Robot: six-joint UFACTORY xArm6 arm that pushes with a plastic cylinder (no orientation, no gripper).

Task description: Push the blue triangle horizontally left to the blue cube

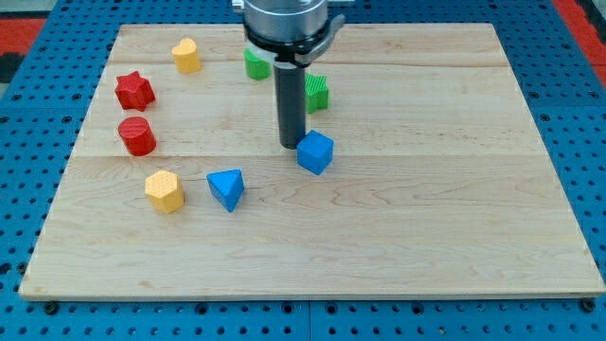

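The blue triangle (226, 188) lies on the wooden board (436, 218), left of centre. The blue cube (315, 152) sits to its right and a little higher in the view, near the board's middle. My rod comes down from the view's top, and my tip (291, 145) rests on the board just left of the blue cube, close to or touching its upper left side. The tip is to the upper right of the blue triangle, well apart from it.
A yellow hexagonal block (164, 191) lies left of the blue triangle. A red cylinder (137, 136) and a red star (134, 91) are at the left. A yellow block (187, 56) is at the upper left. Two green blocks (317, 93) (254, 63) flank the rod.
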